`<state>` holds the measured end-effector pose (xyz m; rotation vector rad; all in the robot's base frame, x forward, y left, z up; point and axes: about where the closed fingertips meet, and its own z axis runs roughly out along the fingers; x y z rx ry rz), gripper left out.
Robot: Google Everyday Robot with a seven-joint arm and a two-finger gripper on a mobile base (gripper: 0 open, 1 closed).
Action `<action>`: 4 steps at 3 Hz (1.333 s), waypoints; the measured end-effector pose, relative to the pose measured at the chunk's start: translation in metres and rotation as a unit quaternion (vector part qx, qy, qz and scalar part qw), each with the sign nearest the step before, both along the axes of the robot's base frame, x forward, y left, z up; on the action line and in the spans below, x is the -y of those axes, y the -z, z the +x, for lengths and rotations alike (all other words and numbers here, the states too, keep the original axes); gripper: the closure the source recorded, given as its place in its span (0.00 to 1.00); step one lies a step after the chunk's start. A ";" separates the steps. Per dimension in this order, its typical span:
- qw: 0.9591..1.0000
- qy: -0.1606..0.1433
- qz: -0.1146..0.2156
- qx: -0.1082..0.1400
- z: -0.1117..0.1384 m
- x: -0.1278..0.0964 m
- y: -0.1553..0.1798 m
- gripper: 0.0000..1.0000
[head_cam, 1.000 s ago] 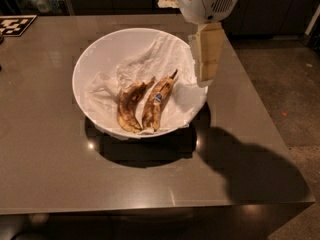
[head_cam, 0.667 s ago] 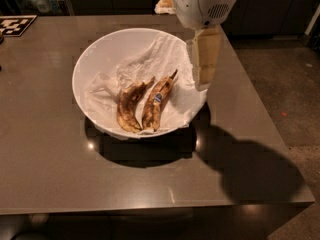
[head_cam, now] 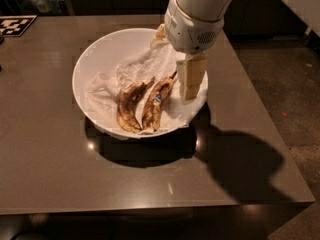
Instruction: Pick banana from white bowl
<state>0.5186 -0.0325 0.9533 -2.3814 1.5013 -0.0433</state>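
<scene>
The white bowl stands on the brown table with crumpled white paper inside. Two overripe bananas lie side by side in it. The banana with the small blue sticker is the right one, its dark stem pointing up-right. The darker, more curved banana lies to its left. My gripper hangs from the white arm over the right inner side of the bowl, just right of the sticker banana's stem end. It holds nothing that I can see.
The table's right edge and front edge are close. A black-and-white marker tag lies at the far left corner. Dark floor lies to the right.
The arm has moved left and down over the bowl, bringing the gripper closer to the sticker banana's stem end. The bananas and bowl have not moved.
</scene>
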 end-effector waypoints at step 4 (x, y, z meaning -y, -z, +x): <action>0.998 -0.038 -0.022 -0.036 0.012 -0.031 0.021 0.36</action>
